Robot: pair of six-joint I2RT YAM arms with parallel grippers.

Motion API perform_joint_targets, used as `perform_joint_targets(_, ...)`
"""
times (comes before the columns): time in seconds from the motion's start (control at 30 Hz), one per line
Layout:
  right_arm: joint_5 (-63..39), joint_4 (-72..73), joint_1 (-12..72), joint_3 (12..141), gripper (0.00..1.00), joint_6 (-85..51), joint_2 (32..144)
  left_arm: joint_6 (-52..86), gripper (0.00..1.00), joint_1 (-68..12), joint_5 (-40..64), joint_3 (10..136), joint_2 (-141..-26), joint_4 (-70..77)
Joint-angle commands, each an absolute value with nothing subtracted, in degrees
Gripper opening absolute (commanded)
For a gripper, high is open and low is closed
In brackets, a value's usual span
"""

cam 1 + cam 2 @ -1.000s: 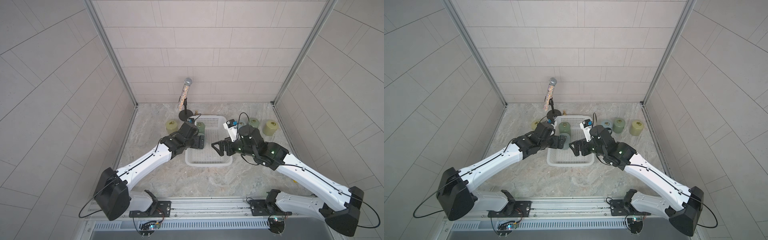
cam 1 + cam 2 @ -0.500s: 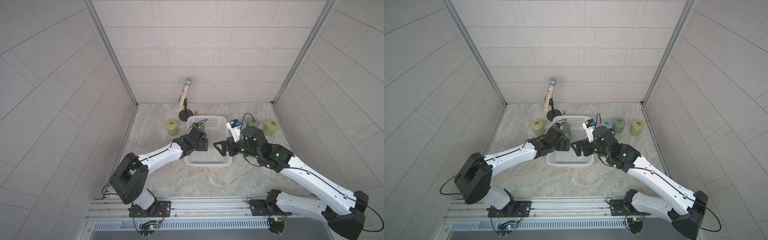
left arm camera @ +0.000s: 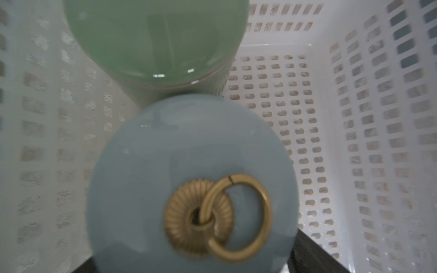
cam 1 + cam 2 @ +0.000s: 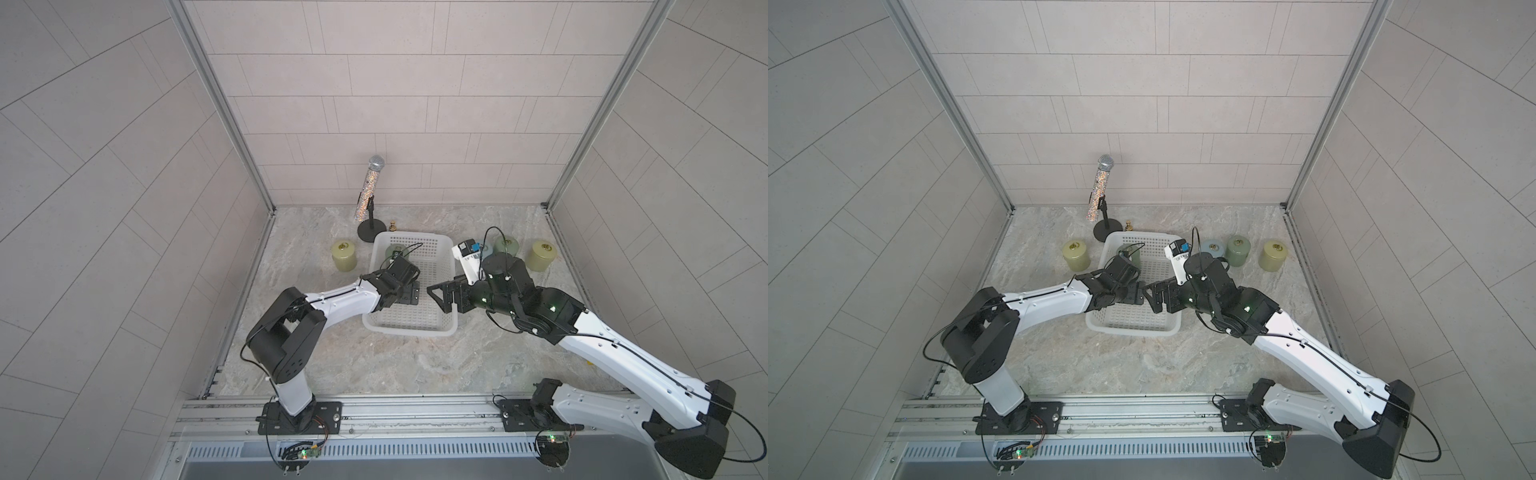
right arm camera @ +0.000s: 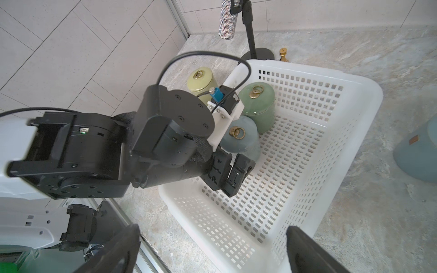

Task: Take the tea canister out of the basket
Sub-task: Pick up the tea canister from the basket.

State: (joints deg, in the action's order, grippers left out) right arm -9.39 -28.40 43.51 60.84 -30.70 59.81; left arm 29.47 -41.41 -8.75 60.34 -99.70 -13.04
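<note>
blue canister [image 5: 239, 140] in basket [image 5: 331, 73]

Beyond the left pincer [image 4: 409, 293] a glittery microphone [image 4: 368, 191] leans in its black stand [image 4: 370, 230]; a small brass piece [image 4: 392, 226], perhaps a knob, sits beside the base. Beyond the right pincer [image 4: 440, 296] stand a green canister [image 4: 506, 248] and a yellow canister [image 4: 540, 257].

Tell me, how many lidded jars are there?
6. In the basket: a green jar and a blue jar. Left of it: a yellow jar. Right of it: another blue jar, another green jar, another yellow jar.
</note>
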Motion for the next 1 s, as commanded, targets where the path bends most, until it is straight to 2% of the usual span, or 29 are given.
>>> perform_joint_targets(0.0,-8.7,-29.5,43.8,62.0,1.0,-30.5,60.1,29.5,1.0,-41.3,-11.1,62.2,-101.3,-14.7)
perform_joint_targets(0.6,-9.1,-30.0,43.8,62.0,1.0,-30.9,60.9,27.8,1.0,-41.2,-16.7,65.0,-107.9,-9.2)
perform_joint_targets(0.97,-9.2,-30.0,43.7,62.3,1.0,-30.9,61.8,27.0,0.97,-41.1,-15.5,66.3,-110.3,-9.0)
